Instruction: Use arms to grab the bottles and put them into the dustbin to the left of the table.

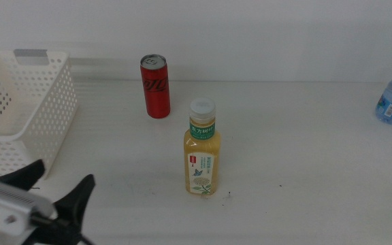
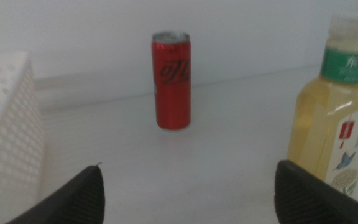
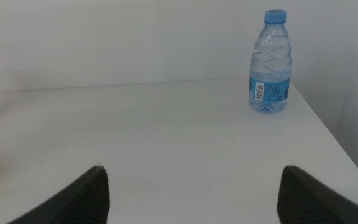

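Jaws spread, left gripper (image 1: 63, 185) faces green-labelled tea bottle (image 1: 202, 148), red cola can (image 1: 155, 86).

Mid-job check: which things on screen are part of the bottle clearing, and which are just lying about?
Job:
- tea bottle, upright mid-table
- cola can, upright behind it
- water bottle, upright near the right edge
- dustbin, at the left
- left gripper, open, raised near the dustbin
- right gripper, open, facing the water bottle

Lying about:
- nothing but the table
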